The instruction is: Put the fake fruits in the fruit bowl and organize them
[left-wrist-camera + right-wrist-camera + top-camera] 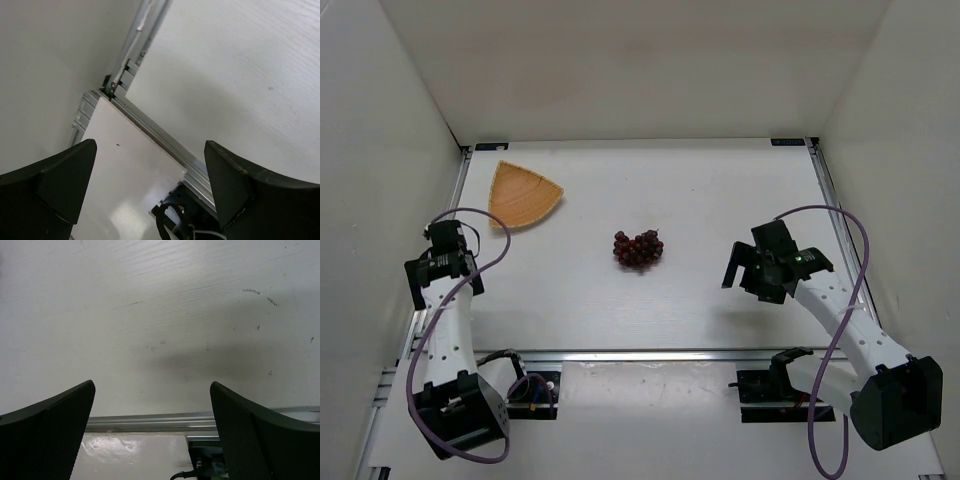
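On the wrist cameras the left gripper [150, 145] and the right gripper [152, 385] show me only their finger ends, and the rest runs off the bottom and side edges. A dark tangle of cable [172, 220] is cut by the bottom edge of the left wrist view. From overhead the grapes [638, 248] are too small for me to count berries, and I can't make out the left gripper's fingers at all.

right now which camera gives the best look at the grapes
The top external view: the grapes lie whole and unobstructed in the middle of the table, apart from the fruit bowl. Neither wrist view shows them; both see only the table surface and the frame rail.
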Robot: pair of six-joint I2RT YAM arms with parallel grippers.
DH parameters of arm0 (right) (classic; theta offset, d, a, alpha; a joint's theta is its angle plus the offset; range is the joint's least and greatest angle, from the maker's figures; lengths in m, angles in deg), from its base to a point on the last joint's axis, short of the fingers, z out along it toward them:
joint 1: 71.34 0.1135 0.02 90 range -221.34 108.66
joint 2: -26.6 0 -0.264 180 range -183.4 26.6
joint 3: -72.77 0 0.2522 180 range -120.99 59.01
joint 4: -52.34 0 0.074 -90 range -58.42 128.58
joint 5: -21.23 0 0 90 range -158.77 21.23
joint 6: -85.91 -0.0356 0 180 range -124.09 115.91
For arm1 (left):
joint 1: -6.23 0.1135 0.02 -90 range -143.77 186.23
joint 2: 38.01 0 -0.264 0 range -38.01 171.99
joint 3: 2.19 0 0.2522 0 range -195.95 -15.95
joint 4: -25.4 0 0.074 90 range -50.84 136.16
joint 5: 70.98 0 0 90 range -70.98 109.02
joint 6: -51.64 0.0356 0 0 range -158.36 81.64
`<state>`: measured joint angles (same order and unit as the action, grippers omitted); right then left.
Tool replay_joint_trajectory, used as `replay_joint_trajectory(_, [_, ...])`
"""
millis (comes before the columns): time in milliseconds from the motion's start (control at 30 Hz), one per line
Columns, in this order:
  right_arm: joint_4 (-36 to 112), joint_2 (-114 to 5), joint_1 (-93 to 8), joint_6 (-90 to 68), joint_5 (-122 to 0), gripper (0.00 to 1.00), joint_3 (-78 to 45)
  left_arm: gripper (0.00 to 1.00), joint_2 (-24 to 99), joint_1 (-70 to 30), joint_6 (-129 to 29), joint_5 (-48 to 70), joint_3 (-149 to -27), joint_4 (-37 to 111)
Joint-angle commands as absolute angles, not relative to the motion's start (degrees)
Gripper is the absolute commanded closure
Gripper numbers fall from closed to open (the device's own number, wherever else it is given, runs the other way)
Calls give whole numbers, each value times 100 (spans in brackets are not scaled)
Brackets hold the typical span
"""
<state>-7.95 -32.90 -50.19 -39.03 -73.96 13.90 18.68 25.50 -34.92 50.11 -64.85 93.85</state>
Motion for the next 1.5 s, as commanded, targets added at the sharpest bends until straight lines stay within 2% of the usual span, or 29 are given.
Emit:
replay_joint_trajectory(0, [-765, -3193, -4980, -3715, -7545, 0, 1286, 0, 1798, 2530, -3418, 4527, -6735, 9514])
replay_joint_trajectory(67, [-765, -3193, -4980, -3635, -7545, 0, 1155, 0, 1798, 2530, -2969, 3726, -6903, 9628])
replay_joint_trajectory(100, [-765, -3254, -4980, -3565, -7467, 0, 1041, 0, 1798, 2426, -2470, 2878, -7147, 9681])
replay_joint_trajectory(167, [-765, -3421, -4980, -3433, -7466, 0, 892, 0, 1946, 1988, -2133, 2501, -7456, 9681])
replay_joint_trajectory(200, [-896, -3578, -4980, -3363, -7553, 0, 734, 0, 2078, 1159, -1957, 2787, -7771, 9681])
replay_joint_trajectory(267, [-949, -3729, -4980, -3249, -7623, 0, 584, 0, 2716, 197, -1780, 3332, -8080, 9681])
replay_joint_trajectory(300, [-950, -3842, -4980, -3178, -7624, 0, 514, 0, 2990, -669, -1719, 3926, -8229, 9734])
replay_joint_trajectory(367, [-950, -3904, -4980, -3125, -7624, 0, 338, 0, 3840, -1342, -1508, 4151, -8809, 9812])
replay_joint_trajectory(400, [-950, -3905, -4980, -3125, -7624, 0, 337, 0, 4107, -1868, -1429, 4152, -9046, 9813])
replay_joint_trajectory(533, [-950, -3905, -4980, -3072, -7729, 0, 170, 0, 5416, -2670, -911, 3189, -10528, 9708])
replay_joint_trajectory(767, [-1204, -3467, -4980, -3247, -7975, 0, 223, 0, 7825, -3410, -708, 1420, -12754, 10112])
replay_joint_trajectory(967, [-1512, -2984, -4980, -3370, -8353, 0, 337, 0, 8844, -3675, -532, 1419, -12660, 9892])
replay_joint_trajectory(1233, [-1574, -2482, -5033, -3652, -8573, 0, 635, 0, 9646, -3368, -812, 1463, -12792, 10147])
replay_joint_trajectory(1300, [-1504, -2481, -5033, -3652, -8573, 0, 636, 10, 9646, -3315, -943, 1515, -12792, 10147])
replay_joint_trajectory(1333, [-1425, -2481, -5033, -3652, -8573, 0, 636, 28, 9594, -3314, -1006, 1515, -12792, 10225])
replay_joint_trajectory(1433, [-1206, -2699, -5033, -3652, -8504, 0, 636, 57, 9129, -3209, -1234, 1446, -12714, 10367])
replay_joint_trajectory(1467, [-1135, -2771, -5033, -3591, -8407, 0, 584, 77, 8936, -3209, -1313, 1445, -12635, 10367])
